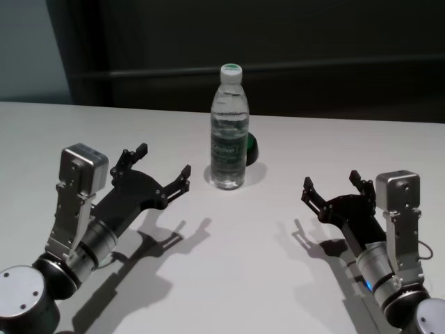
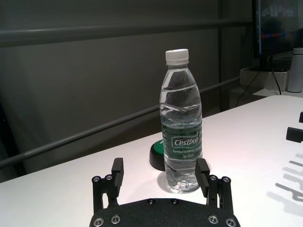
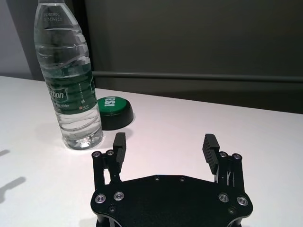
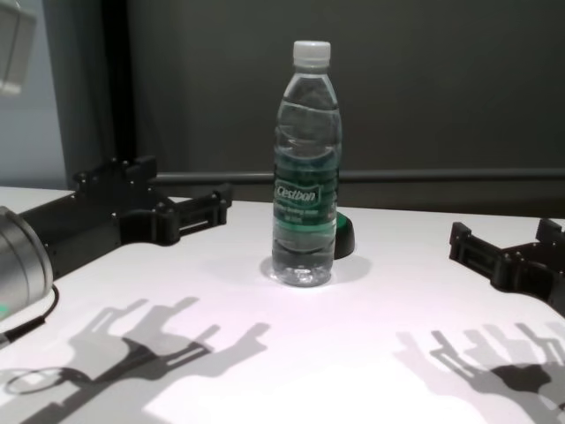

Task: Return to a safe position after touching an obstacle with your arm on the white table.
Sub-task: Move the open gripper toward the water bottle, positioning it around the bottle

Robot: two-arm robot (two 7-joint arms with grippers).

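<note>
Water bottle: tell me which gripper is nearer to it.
Left. The left gripper sits open just beside the water bottle, not touching; the right gripper is open, farther off on the other side.

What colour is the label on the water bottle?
Green with white lettering, on the water bottle; clearest in the left wrist view.

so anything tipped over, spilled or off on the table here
Nothing stands out. The water bottle stands upright and capped on the white table, with no spill around it. The left gripper and right gripper are both open and apart from it.
</note>
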